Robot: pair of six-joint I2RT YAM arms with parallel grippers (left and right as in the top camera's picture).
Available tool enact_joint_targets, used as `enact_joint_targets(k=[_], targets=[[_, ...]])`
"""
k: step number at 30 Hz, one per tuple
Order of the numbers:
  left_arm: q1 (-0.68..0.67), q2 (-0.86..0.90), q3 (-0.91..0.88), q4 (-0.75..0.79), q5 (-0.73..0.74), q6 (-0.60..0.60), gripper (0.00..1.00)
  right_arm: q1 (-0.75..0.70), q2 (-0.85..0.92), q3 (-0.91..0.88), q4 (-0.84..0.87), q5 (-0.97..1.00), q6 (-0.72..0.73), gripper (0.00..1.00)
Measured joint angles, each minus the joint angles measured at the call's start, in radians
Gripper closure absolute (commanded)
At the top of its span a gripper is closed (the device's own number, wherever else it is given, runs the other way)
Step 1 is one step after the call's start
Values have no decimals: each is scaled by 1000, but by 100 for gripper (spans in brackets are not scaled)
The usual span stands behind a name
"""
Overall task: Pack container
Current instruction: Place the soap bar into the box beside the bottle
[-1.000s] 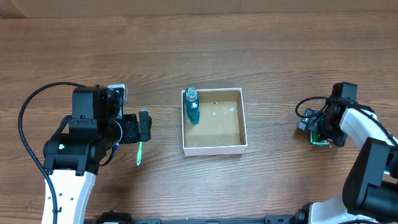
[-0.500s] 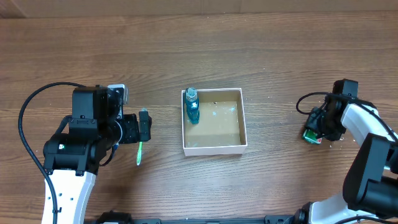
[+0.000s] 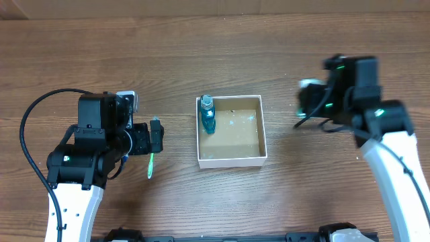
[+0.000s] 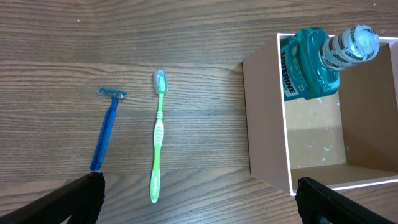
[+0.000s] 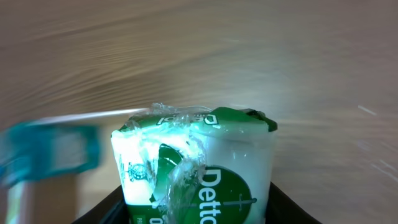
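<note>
The container [image 3: 231, 160], a square white-walled box with a brown floor, sits mid-table and shows again in the left wrist view as the container [image 4: 287, 134]. A teal mouthwash bottle [image 3: 207, 114] lies along its left wall, also seen as the bottle [image 4: 317, 62]. My right gripper [image 3: 308, 101] hangs in the air right of the box, shut on a white-and-green Dettol soap pack [image 5: 199, 165] held between its black fingers [image 5: 289, 202]. Left of the box my left gripper [image 3: 156, 138] stands open and empty above a green toothbrush [image 4: 158, 134] and a blue razor [image 4: 106, 127].
The toothbrush [image 3: 150, 165] lies on bare wood between the left arm and the box. Most of the box floor [image 3: 238, 131] right of the bottle is uncovered. The right wrist view is motion-blurred.
The right gripper shut on the soap pack at the table's right side, lifted it and swung left toward the box. The left arm has not moved.
</note>
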Motion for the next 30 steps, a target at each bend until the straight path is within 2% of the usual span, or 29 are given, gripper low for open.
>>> enact_joint_targets(k=[4,7,14,15,17,18,20,24,30], targets=[[0,0,0,0,0,0,0,231,13,3,26,47,57,75],[0,0,0,0,0,0,0,377,113,3,60,79,108,75],[0,0,0,0,0,0,0,412,447,3,137,108,193,75],[0,0,0,0,0,0,0,412,475,3,150,109,196,73],[0,0,0,0,0,0,0,412,516,3,173,111,201,55],[0,0,0,0,0,0,0,412,526,3,186,111,203,53],[0,0,0,0,0,0,0,412,529,3,206,111,203,39],[0,0,0,0,0,0,0,412,529,3,223,112,203,24],[0,0,0,-1,0,0,0,413,492,54,137,137,207,22]])
